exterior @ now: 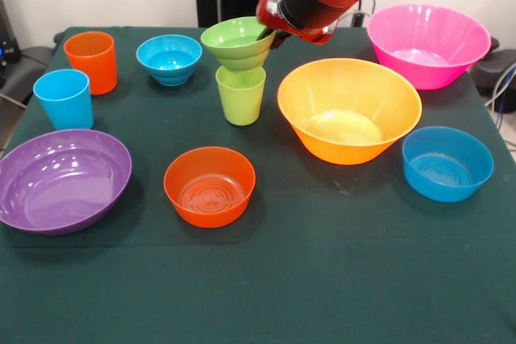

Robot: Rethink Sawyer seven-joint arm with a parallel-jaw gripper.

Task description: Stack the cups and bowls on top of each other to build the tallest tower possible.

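In the front view, the small green bowl (239, 41) sits upright atop the lime green cup (240, 94), centre-far on the table (322, 279). The gripper (270, 35) clamps the bowl's right rim.

High frontal view across table (322, 296)

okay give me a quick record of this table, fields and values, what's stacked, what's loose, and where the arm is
tower: small green bowl on lime green cup
gripper: at the green bowl's far rim; shut on it
loose cups: orange cup, light blue cup
loose bowls: small blue, medium orange, medium blue, purple, yellow-orange, pink
surface: dark green tablecloth
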